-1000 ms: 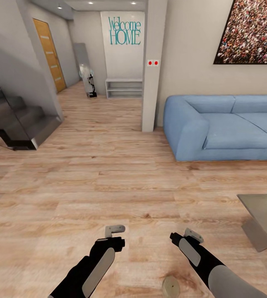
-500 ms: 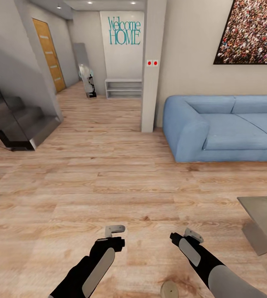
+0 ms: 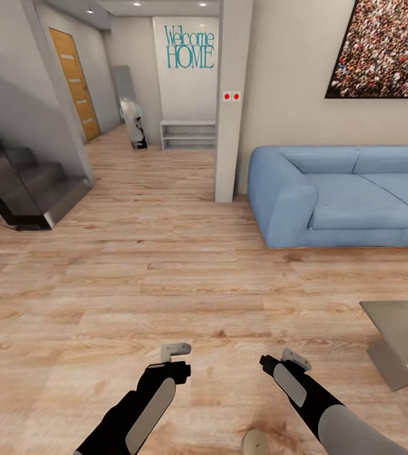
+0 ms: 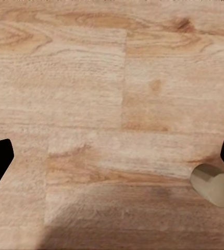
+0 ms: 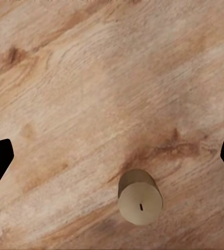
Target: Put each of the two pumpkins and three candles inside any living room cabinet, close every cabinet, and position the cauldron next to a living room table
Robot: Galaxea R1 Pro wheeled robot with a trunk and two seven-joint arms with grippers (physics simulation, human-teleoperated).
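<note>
One candle [image 3: 254,443], a short tan cylinder, stands upright on the plank floor at the lower edge of the head view, just left of my right forearm. It also appears as the candle [image 5: 139,198] in the right wrist view and as the candle [image 4: 213,185] in the left wrist view. My left gripper [image 3: 175,357] and right gripper [image 3: 287,361] hang over bare floor, held forward and low. Both are open with nothing between the fingers: the left gripper [image 4: 112,161] and right gripper [image 5: 112,161] show black fingertips far apart. Pumpkins, cabinet and cauldron are out of view.
A blue sofa [image 3: 346,196] stands against the right wall under a large picture. A glass table [image 3: 403,328] juts in at the lower right. A pillar [image 3: 232,101] stands ahead, dark stairs [image 3: 23,189] at left, and a hallway with a low shelf [image 3: 189,134] behind.
The whole view has shifted slightly: the candle and glass table have slid toward the lower edge, so the camera has moved. Both arms keep their pose.
</note>
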